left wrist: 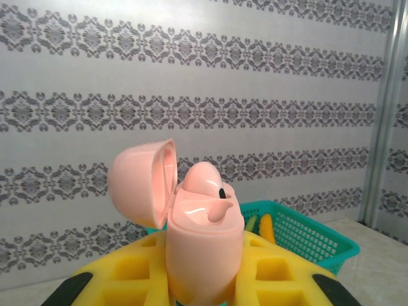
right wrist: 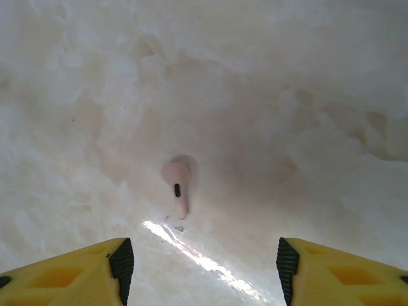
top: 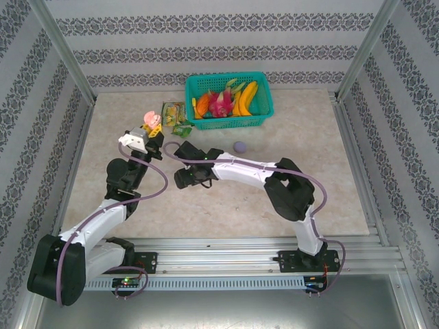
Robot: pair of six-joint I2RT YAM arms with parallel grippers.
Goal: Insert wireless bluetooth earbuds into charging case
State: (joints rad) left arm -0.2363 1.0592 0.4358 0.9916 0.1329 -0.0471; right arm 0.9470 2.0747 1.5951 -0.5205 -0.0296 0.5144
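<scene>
**A:** Starting at the left, what does the left end effector point(left wrist: 204, 280) have?

**B:** It is clamped on the pink charging case point(left wrist: 204, 252), with its yellow fingers point(left wrist: 121, 274) pressing on either side. The case stands upright, raised off the bench point(top: 350, 157), and its lid point(left wrist: 143, 185) is swung open to the left.

**A:** Anything in it?

**B:** One pink earbud point(left wrist: 205, 182) sits in the case, its rounded head poking above the rim. I cannot tell whether the other slot is filled.

**A:** And further right?

**B:** The right end effector point(right wrist: 203, 264) points down at the bench, jaws wide apart with nothing between them. A second pink earbud point(right wrist: 176, 186) lies flat on the bench just ahead of the gap. Its stem points toward the fingers and it touches neither one.

**A:** Beyond that?

**B:** A round purple disc point(top: 239, 146) lies on the bench to the right of that wrist, apart from it. At the far edge stands a green basket point(top: 230, 123) of fruit, with small packets point(top: 175, 113) just left of it.
</scene>
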